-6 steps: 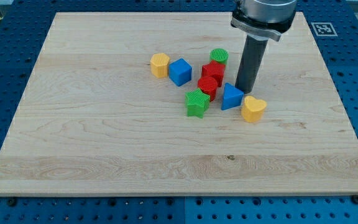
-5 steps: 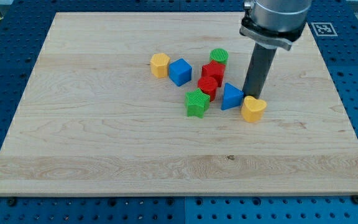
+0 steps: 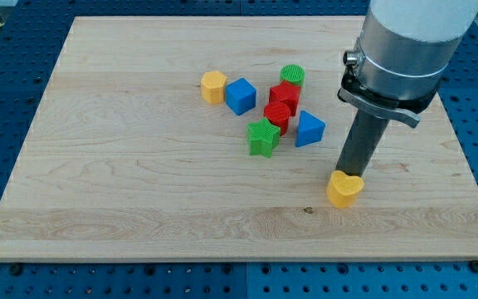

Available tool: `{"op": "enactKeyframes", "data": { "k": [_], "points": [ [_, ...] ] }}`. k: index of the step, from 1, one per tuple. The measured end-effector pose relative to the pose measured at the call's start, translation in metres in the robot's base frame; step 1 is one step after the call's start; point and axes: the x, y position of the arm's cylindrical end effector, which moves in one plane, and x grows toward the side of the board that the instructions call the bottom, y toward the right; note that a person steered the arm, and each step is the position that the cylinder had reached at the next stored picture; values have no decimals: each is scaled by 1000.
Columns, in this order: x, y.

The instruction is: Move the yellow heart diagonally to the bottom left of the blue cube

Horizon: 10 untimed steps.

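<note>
The yellow heart (image 3: 343, 188) lies on the wooden board at the lower right of the block cluster. My tip (image 3: 351, 174) stands right at the heart's upper edge, touching or nearly touching it. The blue cube (image 3: 241, 95) sits far off to the upper left, next to a yellow hexagonal block (image 3: 213, 86). The heart is well to the lower right of the blue cube.
A green cylinder (image 3: 292, 75), two red blocks (image 3: 284, 96) (image 3: 278, 115), a green star (image 3: 262, 138) and a blue triangle (image 3: 309, 129) cluster between the cube and the heart. The board's right edge (image 3: 463, 158) is beyond the arm.
My tip moved down and to the right, pushing the yellow heart away from the blue triangle toward the view's bottom. The other blocks stayed put.
</note>
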Motion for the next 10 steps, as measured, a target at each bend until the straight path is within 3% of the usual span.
{"op": "enactKeyframes", "data": {
  "k": [2, 4, 5, 8, 10],
  "points": [
    [0, -29],
    [8, 37],
    [27, 33],
    [24, -72],
    [43, -64]
  ]
}}
